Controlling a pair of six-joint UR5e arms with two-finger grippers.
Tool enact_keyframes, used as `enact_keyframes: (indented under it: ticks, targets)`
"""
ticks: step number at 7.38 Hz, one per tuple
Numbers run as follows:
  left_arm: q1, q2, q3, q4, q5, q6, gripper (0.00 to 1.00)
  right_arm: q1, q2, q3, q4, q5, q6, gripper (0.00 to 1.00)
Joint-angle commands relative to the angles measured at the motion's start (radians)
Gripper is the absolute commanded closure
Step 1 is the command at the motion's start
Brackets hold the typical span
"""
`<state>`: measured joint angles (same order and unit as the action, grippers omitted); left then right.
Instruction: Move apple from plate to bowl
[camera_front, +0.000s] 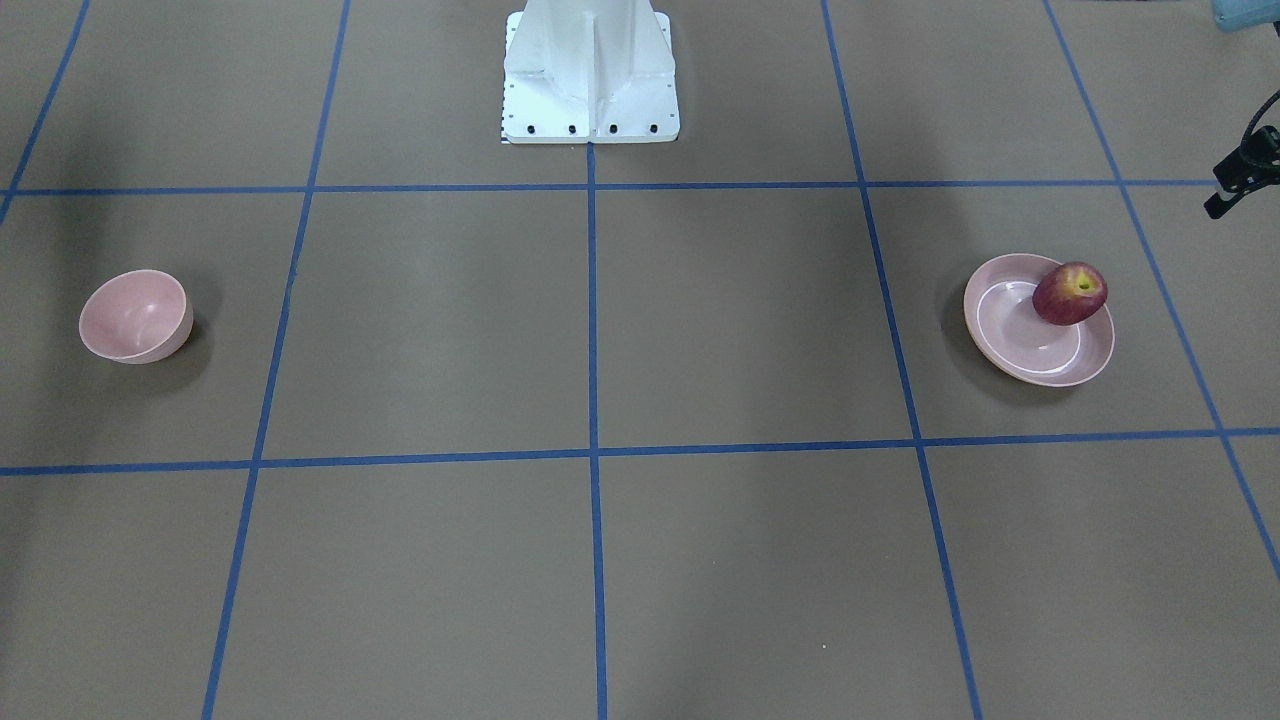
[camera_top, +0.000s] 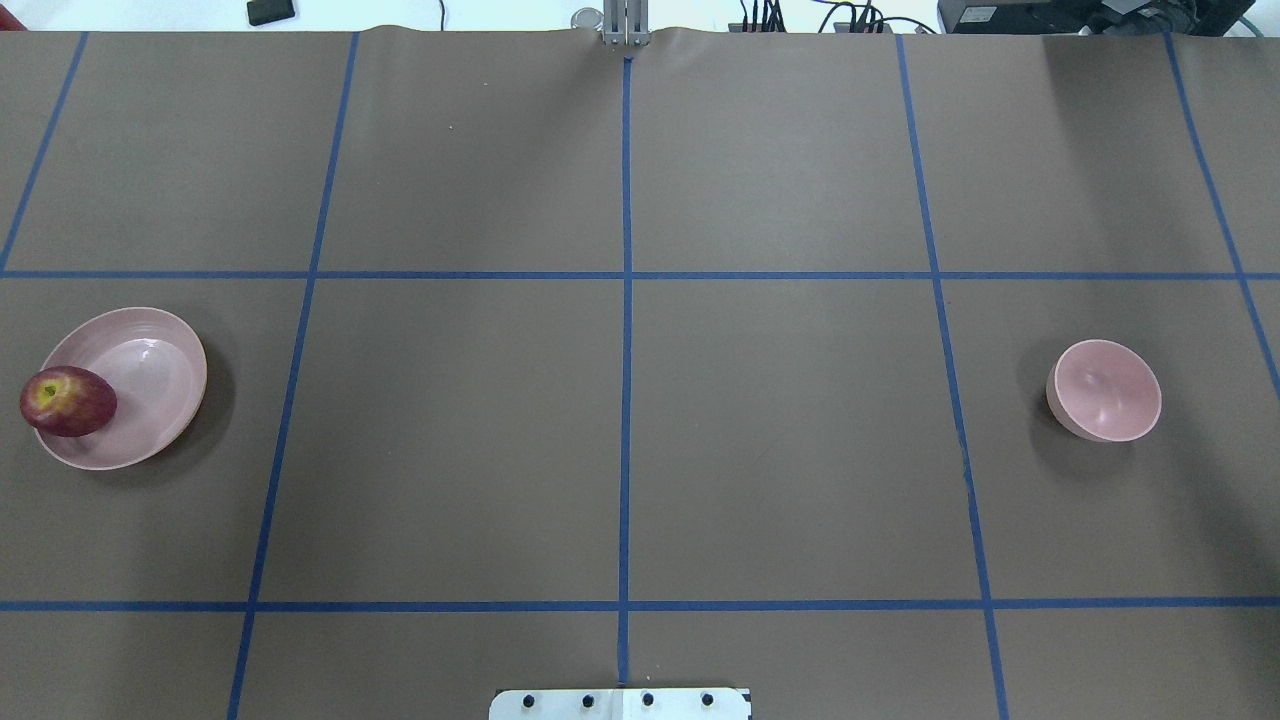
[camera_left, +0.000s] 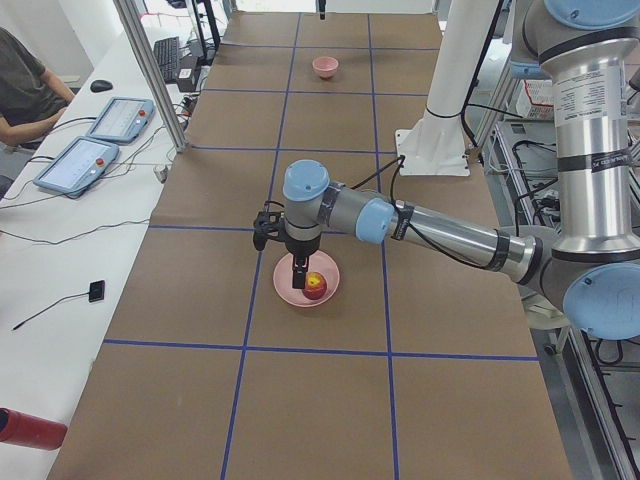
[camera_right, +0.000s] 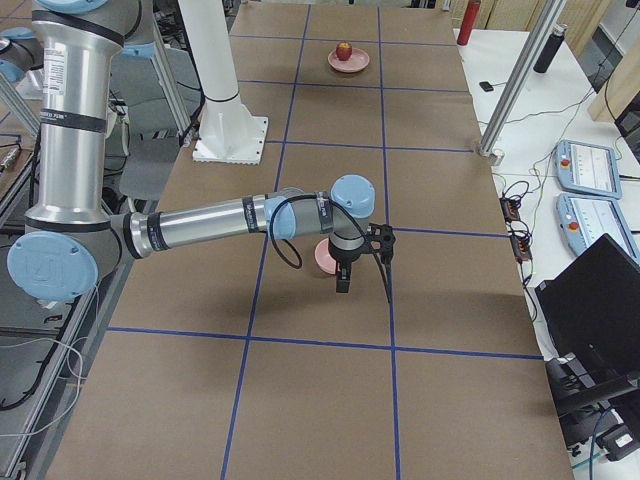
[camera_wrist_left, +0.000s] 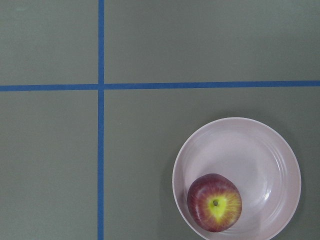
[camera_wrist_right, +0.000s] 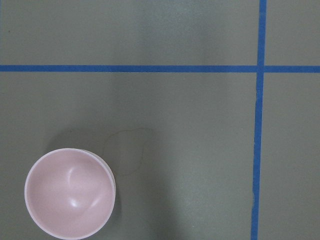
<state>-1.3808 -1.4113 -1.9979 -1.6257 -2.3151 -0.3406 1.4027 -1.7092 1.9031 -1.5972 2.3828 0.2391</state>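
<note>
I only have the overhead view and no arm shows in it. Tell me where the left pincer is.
Observer: The left pincer hangs raised by the plate, not touching the apple.
Operator: Now give me the right one.
Observer: The right pincer hangs raised beside the bowl, holding nothing.
Operator: Check for anyone nearby.
Observer: A person sits at the white bench along the table's far side, apart from both arms.
</note>
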Motion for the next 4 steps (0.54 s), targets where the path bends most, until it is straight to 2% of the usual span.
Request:
enact_keyframes:
  ticks: [1, 4]
  targets:
    - [0.002, -0.002, -0.011, -0.003, -0.006, 0.014, 0.02, 0.007, -0.033, -0.007, 0.078, 0.003, 0.009, 0.00]
    - [0.002, -0.022, -0.024, 0.004, -0.010, -0.011, 0.02, 0.007, -0.033, -0.004, 0.079, 0.006, 0.012, 0.00]
